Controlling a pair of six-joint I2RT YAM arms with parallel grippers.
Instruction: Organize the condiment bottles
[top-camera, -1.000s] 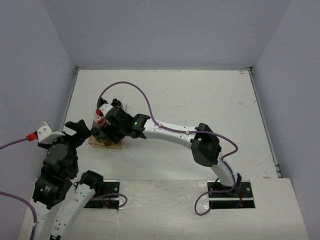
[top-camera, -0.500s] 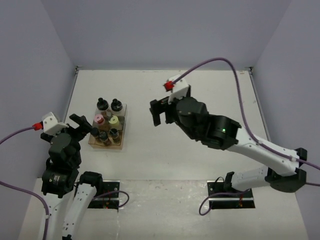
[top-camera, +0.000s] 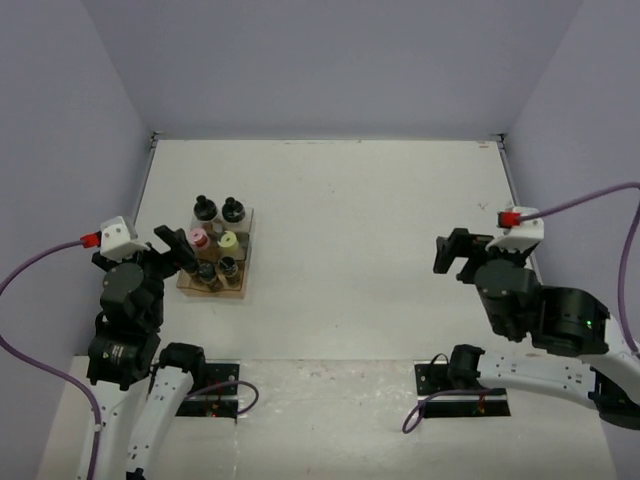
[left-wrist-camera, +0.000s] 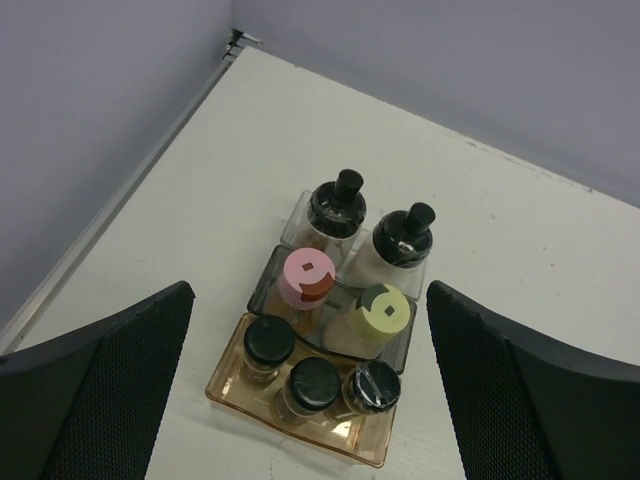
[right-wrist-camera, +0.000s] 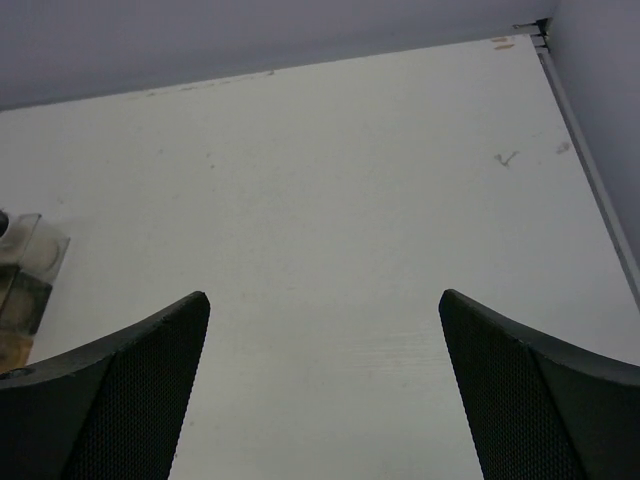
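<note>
Several small condiment bottles stand together in a tiered rack (top-camera: 240, 290) at the table's left. Two black-topped clear jars (left-wrist-camera: 337, 205) are at the back, a pink-lidded jar (left-wrist-camera: 308, 277) and a cream-yellow-lidded jar (left-wrist-camera: 385, 310) in the middle, and three black-capped jars (left-wrist-camera: 314, 380) in the amber front tray (left-wrist-camera: 225, 385). My left gripper (top-camera: 175, 248) is open and empty, held above the rack's near-left side (left-wrist-camera: 310, 290). My right gripper (top-camera: 460, 255) is open and empty at the far right, well away from the bottles (right-wrist-camera: 322, 296).
Grey walls close the table on the left, back and right. A clear corner of the rack (right-wrist-camera: 25, 270) shows at the left edge of the right wrist view. White tabletop (top-camera: 380, 220) lies between rack and right arm.
My right arm has pulled back from over the rack, swung across the table and now sits at the right side, uncovering the bottles. My left gripper has shifted slightly toward the rack.
</note>
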